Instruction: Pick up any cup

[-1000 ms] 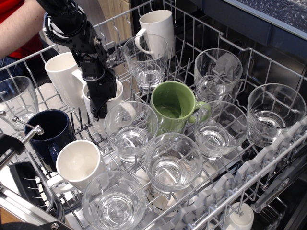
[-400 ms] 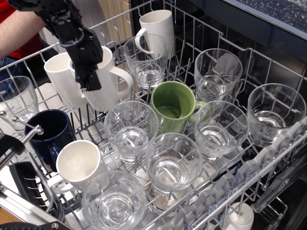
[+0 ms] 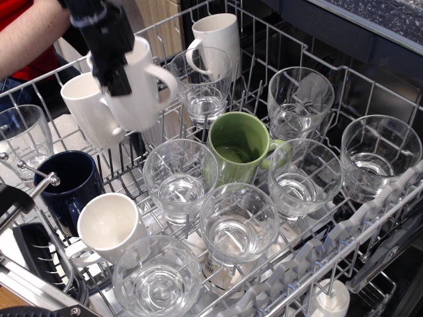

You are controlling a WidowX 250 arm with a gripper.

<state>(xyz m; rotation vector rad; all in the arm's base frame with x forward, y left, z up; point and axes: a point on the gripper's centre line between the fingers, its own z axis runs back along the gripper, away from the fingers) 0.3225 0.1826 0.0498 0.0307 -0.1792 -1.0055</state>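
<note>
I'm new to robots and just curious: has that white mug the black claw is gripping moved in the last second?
Yes. The white mug, shut in the gripper, has risen out of the rack and now hangs next to the other white mug.

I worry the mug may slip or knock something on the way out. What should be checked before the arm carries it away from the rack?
1. Grip: gripper clamps the cup at its rim: ok.
2. Cup off the rack: raised above the tines: ok.
3. Cup upright: tilted: not ok.
4. Gap to the white mug beside it: overlapping in this view: cannot tell.
5. Gap to the green mug: well apart: ok.
6. Person's arm nearby at top left: not ok.
</note>
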